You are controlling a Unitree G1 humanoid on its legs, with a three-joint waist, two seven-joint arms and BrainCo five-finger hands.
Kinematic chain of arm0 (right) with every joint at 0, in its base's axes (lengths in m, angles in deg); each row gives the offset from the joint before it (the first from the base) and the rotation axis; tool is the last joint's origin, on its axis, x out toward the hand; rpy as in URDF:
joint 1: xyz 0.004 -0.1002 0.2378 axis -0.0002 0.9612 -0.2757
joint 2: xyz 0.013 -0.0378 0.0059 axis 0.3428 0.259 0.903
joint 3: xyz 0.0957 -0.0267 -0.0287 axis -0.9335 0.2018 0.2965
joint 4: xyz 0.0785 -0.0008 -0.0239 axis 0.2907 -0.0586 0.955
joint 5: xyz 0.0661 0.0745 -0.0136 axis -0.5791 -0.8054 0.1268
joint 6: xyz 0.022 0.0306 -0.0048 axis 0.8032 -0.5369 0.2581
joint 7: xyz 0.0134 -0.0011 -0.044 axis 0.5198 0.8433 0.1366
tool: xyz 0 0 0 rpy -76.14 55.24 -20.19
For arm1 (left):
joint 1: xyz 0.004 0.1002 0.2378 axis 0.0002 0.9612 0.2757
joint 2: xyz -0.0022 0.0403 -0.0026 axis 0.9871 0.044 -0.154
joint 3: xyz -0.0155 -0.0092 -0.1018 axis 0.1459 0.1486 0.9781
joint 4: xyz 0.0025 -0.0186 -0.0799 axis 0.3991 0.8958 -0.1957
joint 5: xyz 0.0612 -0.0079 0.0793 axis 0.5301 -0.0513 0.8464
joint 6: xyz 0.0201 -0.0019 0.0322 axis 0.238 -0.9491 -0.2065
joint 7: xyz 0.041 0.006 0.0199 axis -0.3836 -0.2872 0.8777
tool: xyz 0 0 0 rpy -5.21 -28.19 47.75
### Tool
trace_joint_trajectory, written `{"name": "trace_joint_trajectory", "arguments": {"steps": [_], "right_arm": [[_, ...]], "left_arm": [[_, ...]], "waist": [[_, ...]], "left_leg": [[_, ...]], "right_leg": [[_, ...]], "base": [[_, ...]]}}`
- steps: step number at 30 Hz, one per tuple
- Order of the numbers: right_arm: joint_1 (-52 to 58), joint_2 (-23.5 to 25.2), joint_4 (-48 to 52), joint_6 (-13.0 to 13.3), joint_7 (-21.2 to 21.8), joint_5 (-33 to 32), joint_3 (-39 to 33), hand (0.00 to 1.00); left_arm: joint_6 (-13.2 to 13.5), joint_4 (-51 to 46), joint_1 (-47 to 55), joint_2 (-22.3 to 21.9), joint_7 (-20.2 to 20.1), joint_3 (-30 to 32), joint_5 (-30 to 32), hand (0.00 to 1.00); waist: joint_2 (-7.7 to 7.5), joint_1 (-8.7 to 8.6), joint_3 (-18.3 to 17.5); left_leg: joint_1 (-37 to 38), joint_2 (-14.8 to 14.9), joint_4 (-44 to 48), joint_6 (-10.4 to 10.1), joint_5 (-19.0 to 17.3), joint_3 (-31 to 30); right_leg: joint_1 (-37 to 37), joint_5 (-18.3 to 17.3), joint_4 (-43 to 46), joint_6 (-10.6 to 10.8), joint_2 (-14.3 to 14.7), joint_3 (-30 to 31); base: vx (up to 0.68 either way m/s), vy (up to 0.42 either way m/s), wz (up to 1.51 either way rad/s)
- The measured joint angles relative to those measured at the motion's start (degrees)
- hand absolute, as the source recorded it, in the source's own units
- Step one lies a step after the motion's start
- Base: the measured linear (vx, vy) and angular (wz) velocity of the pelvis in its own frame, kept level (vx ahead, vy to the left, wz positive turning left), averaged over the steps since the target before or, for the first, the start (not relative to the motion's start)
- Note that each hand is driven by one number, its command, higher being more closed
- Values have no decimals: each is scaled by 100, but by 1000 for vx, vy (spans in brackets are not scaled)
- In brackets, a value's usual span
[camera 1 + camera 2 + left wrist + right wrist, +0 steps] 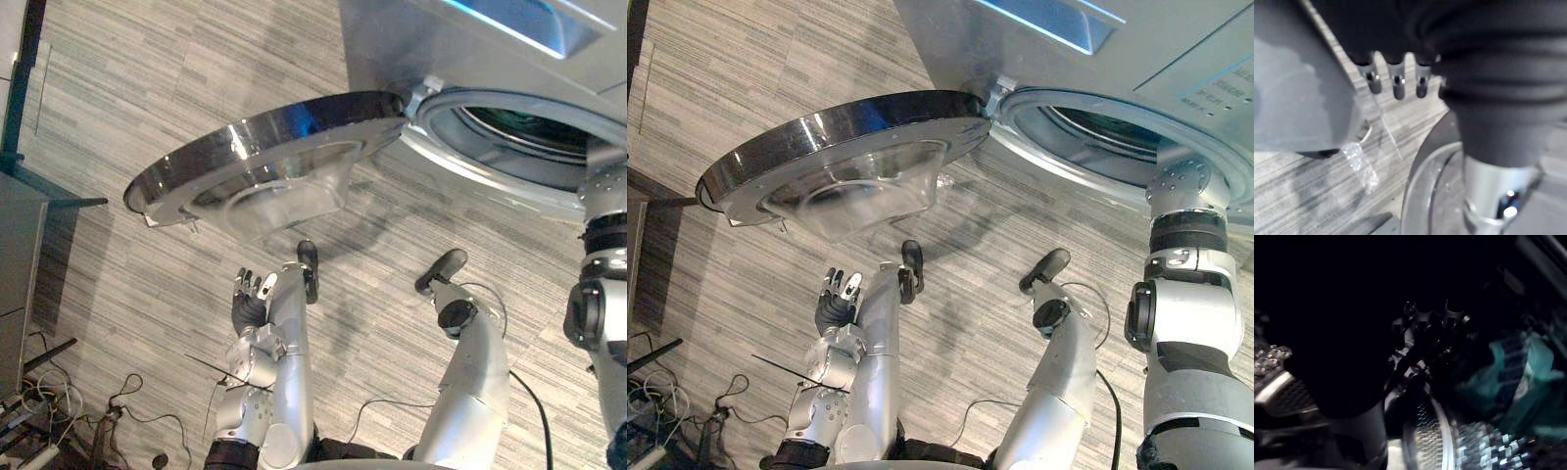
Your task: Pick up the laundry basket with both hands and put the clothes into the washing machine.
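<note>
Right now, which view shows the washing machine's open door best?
The right eye view: the whole door shows, swung open, dark rim and clear bowl. The left eye view shows nearly the same. The left wrist view catches a curved edge, perhaps its rim; the right wrist view looks into the drum.

No legible text anywhere. Washing machine [950, 39] control panel [1215, 90], at 2 o'clock, carries small pale markings, too tiny to read. Door [838, 137] is unmarked.
</note>
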Motion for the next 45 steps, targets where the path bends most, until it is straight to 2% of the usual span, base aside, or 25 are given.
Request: {"name": "trace_joint_trajectory", "arguments": {"steps": [2, 6, 9, 11, 13, 14, 19, 22, 23, 26, 27, 29, 30, 32, 34, 35, 36, 37, 38, 39, 40, 41, 43, 44, 45], "right_arm": [[391, 21, -2, -153, 124, 257, 25, 0], [1116, 225, 294, -162, 292, 639, -89, 0], [2188, 1044, 958, -106, 352, 839, -506, 0], [3303, 1886, 1567, -44, 472, 1077, -678, 0], [3887, 2307, 1916, -40, 572, 1226, -686, 0], [4380, 2683, 2078, -32, 589, 1288, -744, 0], [5860, 3367, 2477, -41, 714, 1325, -1083, 0], [6657, 3775, 2984, -57, 878, 1452, -1122, 0], [7119, 3985, 3034, -70, 982, 1507, -1224, 0], [7433, 4169, 3036, -106, 989, 1755, -1434, 0], [7420, 4176, 3083, -143, 991, 1854, -1454, 0], [7421, 4181, 3169, -191, 990, 1946, -1506, 0], [7422, 4200, 3280, -215, 984, 1948, -1563, 0], [7368, 4224, 3333, -215, 976, 1950, -1561, 0], [7386, 4367, 3475, -215, 963, 1950, -1558, 0], [7378, 4366, 3537, -223, 960, 2028, -1496, 0], [7382, 4365, 3546, -224, 955, 2074, -1476, 0], [7403, 4362, 3602, -233, 934, 2125, -1422, 0], [7442, 4359, 3706, -248, 930, 2129, -1395, 0], [7502, 4375, 3953, -254, 927, 2166, -1342, 0], [7539, 4388, 4156, -251, 908, 2241, -1303, 0], [7571, 4353, 4326, -230, 832, 2305, -1310, 0], [7542, 4347, 4407, -200, 815, 2303, -1306, 0], [7481, 4392, 4404, -207, 816, 2292, -1163, 0], [7502, 4388, 4405, -209, 820, 2282, -1041, 0]], "left_arm": [[0, 124, 27, 2, -9, 6, 10, 0], [-5, 359, 33, 46, -8, 45, 12, 0], [-7, 577, 85, 73, -15, 294, 55, 0], [-67, 777, 181, 233, -55, 508, 75, 0], [-113, 861, 209, 336, -119, 518, 161, 0], [-211, 897, 238, 385, -143, 549, 185, 0], [-286, 902, 296, 453, -272, 746, 346, 0], [-396, 908, 548, 453, -358, 993, 408, 0], [-453, 929, 779, 491, -417, 1086, 522, 0], [-503, 960, 906, 362, -544, 1098, 672, 0], [-529, 968, 891, 282, -607, 1104, 740, 0], [-603, 986, 916, 140, -630, 1103, 828, 0], [-616, 990, 949, 19, -629, 1098, 838, 0], [-634, 986, 982, -28, -629, 1061, 843, 0], [-625, 976, 986, -34, -628, 1094, 843, 0], [-617, 967, 1003, -35, -624, 1107, 840, 0], [-616, 966, 1015, -35, -624, 1102, 839, 0], [-616, 952, 1078, -34, -626, 1092, 838, 0], [-616, 930, 1136, -32, -627, 1089, 840, 0], [-617, 852, 1280, -37, -635, 1052, 840, 0], [-628, 797, 1396, -35, -652, 978, 841, 0], [-642, 683, 1533, -30, -703, 876, 846, 0], [-640, 585, 1630, -70, -763, 857, 853, 0], [-633, 505, 1763, -86, -756, 905, 854, 0], [-637, 506, 1807, -92, -753, 919, 854, 0]], "waist": [[-2, 20, -1], [-18, 6, -3], [-311, -207, -16], [-702, -405, -74], [-846, -487, -96], [-899, -576, -100], [-947, -724, -94], [-1105, -866, -155], [-1174, -993, -384], [-1134, -1084, -966], [-1086, -1091, -1050], [-978, -1109, -1219], [-890, -1117, -1335], [-808, -1147, -1429], [-747, -1143, -1552], [-711, -1106, -1583], [-717, -1070, -1585], [-734, -1052, -1591], [-734, -1055, -1594], [-713, -1039, -1597], [-716, -1021, -1601], [-614, -976, -1662], [-470, -899, -1746], [-409, -867, -1785], [-430, -838, -1800]], "left_leg": [[263, -5, -135, -3, 2, 52], [592, -38, -324, 1, 5, 111], [1104, -122, -555, 1, 5, 199], [1571, -132, -818, 2, 5, 349], [1846, -146, -997, 2, 4, 455], [2144, -168, -1103, 1, 3, 536], [3180, -231, -1661, -12, -11, 934], [4071, -211, -2429, -79, 145, 1320], [4546, -310, -2852, -229, 235, 1412], [5152, -309, -3674, -356, 598, 1690], [5437, -294, -3874, -394, 684, 1794], [5658, -261, -3992, -430, 709, 1868], [5817, -230, -4052, -445, 718, 1913], [6045, -130, -4029, -447, 719, 1973], [6183, 93, -3786, -446, 720, 1995], [6129, 341, -3283, -346, 764, 1980], [6072, 434, -2999, -187, 830, 1976], [5862, 643, -2319, 403, 1060, 1981], [5722, 756, -1955, 706, 1249, 1984], [5448, 959, -1376, 1137, 1674, 1980], [5274, 1006, -974, 971, 1670, 1949], [5021, 825, -560, 655, 1453, 1920], [4765, 419, -444, 318, 1171, 1804], [4753, 13, -782, 379, 958, 1864], [4909, -36, -964, 473, 885, 1863]], "right_leg": [[290, 63, -223, 51, 62, -15], [665, 135, -485, 130, 91, -76], [1105, 156, -695, 164, 92, -72], [1456, 174, -899, 194, 146, -14], [1647, 197, -1041, 231, 165, 9], [1876, 214, -1142, 260, 172, 35], [2587, 302, -1717, 380, 265, 269], [3102, 330, -2246, 350, 398, 310], [3373, 472, -2370, 408, 408, 307], [3535, 455, -2544, 405, 600, 396], [3625, 397, -2516, 411, 663, 481], [3665, 286, -2391, 375, 698, 510], [3697, 170, -2251, 375, 714, 536], [3812, -71, -2022, 365, 767, 588], [3989, -349, -1857, 317, 914, 581], [4158, -492, -1889, 229, 1087, 579], [4245, -563, -1918, 224, 1145, 583], [4462, -621, -2038, 160, 1258, 576], [4582, -639, -2111, 132, 1304, 560], [4795, -677, -2242, 71, 1380, 540], [4874, -716, -2295, 11, 1390, 569], [4899, -744, -2329, -40, 1432, 613], [4902, -727, -2447, -76, 1532, 640], [4955, -713, -2533, -97, 1627, 688], [4996, -706, -2575, -101, 1653, 729]], "base": [[-59, -12, 5], [11, 14, 9], [84, 25, 8], [86, 12, -8], [66, -1, -8], [48, 1, -7], [-4, 21, -24], [62, -41, -47], [205, -111, -46], [269, -97, -32], [231, -65, -39], [175, -49, -30], [170, -66, -26], [110, -86, -15], [55, -149, -10], [36, -193, -20], [39, -266, -22], [37, -211, -13], [69, -279, -8], [104, -230, -6], [136, -203, -12], [120, -95, -17], [125, -29, -25], [143, -14, -30], [162, -40, -34]]}}
